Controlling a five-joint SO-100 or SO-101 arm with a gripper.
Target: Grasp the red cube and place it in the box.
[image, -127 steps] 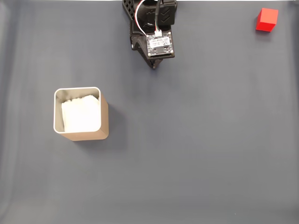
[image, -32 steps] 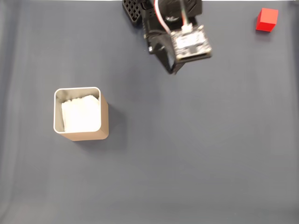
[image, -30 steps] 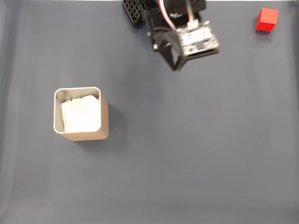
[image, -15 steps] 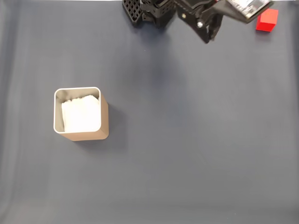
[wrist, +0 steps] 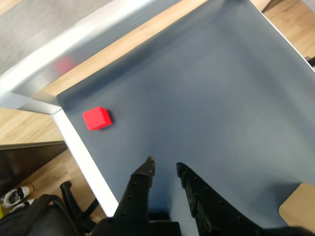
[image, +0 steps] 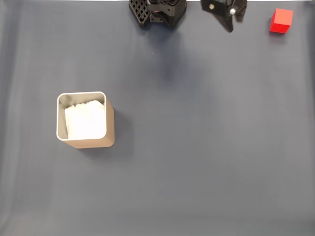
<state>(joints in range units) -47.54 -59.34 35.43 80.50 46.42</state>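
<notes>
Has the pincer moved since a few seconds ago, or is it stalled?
Yes. In the fixed view the pincer has swung right along the top edge, toward the red cube and farther from the box.

black two-finger gripper (image: 229,24) cut off by top edge of fixed view; finger gap not discernible there. black perforated arm base (image: 156,11) likewise cropped at top edge. in wrist view, gripper (wrist: 165,168) body cropped by bottom edge. black chair-like object (wrist: 47,216) at lower left cropped and indistinct. tan shape (wrist: 298,206) at lower right cropped, unidentifiable.
</notes>
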